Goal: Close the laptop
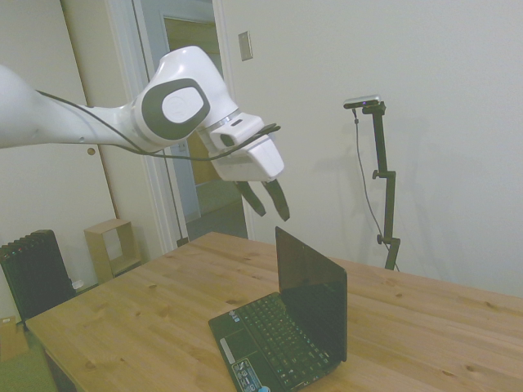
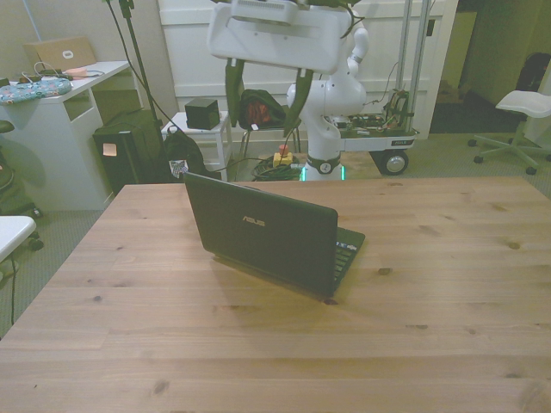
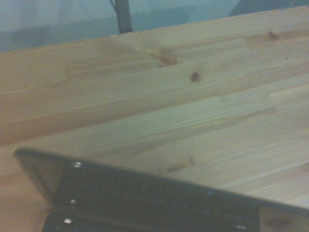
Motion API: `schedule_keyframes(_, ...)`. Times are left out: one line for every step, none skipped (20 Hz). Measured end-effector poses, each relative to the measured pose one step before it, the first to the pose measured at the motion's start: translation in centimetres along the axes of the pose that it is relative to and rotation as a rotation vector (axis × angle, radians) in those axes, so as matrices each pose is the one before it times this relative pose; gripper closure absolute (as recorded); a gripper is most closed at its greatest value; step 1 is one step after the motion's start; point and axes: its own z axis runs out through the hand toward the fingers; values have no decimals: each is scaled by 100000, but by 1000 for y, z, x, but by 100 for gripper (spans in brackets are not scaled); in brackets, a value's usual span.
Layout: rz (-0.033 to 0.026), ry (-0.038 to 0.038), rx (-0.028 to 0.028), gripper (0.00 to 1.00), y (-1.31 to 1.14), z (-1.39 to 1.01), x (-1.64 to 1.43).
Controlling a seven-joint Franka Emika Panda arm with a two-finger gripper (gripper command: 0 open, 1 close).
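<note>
Side view, laptop: We see the laptop (image 1: 286, 327) standing open on the wooden desk (image 1: 139, 318). Its screen stands almost straight up. Its keyboard lies flat on the wood.
Side view, end effector: We see the end effector (image 1: 270, 198) up in the air, above the top edge of the screen. It does not touch the laptop. Its two dark fingers (image 1: 280, 199) point down with a gap between them, and they hold nothing.
Side view, arm: We see the white arm (image 1: 122, 114) reach in from the picture's left, high over the desk.

Front view, laptop: We see the black back of the lid (image 2: 263, 225) with a small logo on it. The laptop sits near the middle of the desk (image 2: 430, 301), a bit toward the front view's left. A bit of the keyboard peeks out at the front view's right of the lid.
Front view, end effector: We see the end effector (image 2: 262, 107) hang above the laptop, well apart from it. Its fingers (image 2: 231, 101) stand wide apart.

Wrist view, laptop: We see the top rim of the laptop (image 3: 145, 193) and blurry keys behind it.
Wrist view, desk: We see bare wood planks (image 3: 193, 96) with dark knots past the laptop.
</note>
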Motion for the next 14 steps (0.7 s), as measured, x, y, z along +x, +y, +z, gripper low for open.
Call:
schedule_keyframes(1689,634,-337,0,-30,386,1308)
schedule_keyframes(1823,302,-375,0,23,533,1192)
schedule_keyframes(2221,-266,-378,0,45,713,1136)
schedule_keyframes(2342,-974,-255,0,128,948,1107)
schedule_keyframes(1993,-1023,-309,0,104,987,984)
schedule_keyframes(1623,-1369,-89,0,33,1065,905)
schedule_keyframes(1402,-1433,-117,0,37,1093,836)
schedule_keyframes(1184,-1455,-52,0,-16,1076,705)
schedule_keyframes(1056,-1406,-1,0,-110,1034,563)
schedule_keyframes(640,-1223,-20,0,-195,988,409)
schedule_keyframes(660,-1531,97,0,-269,958,115)
schedule_keyframes(634,-1667,292,0,-362,853,-91)
schedule_keyframes(695,-2074,608,0,-368,807,-272)
schedule_keyframes(404,-1979,409,0,-316,765,-366)
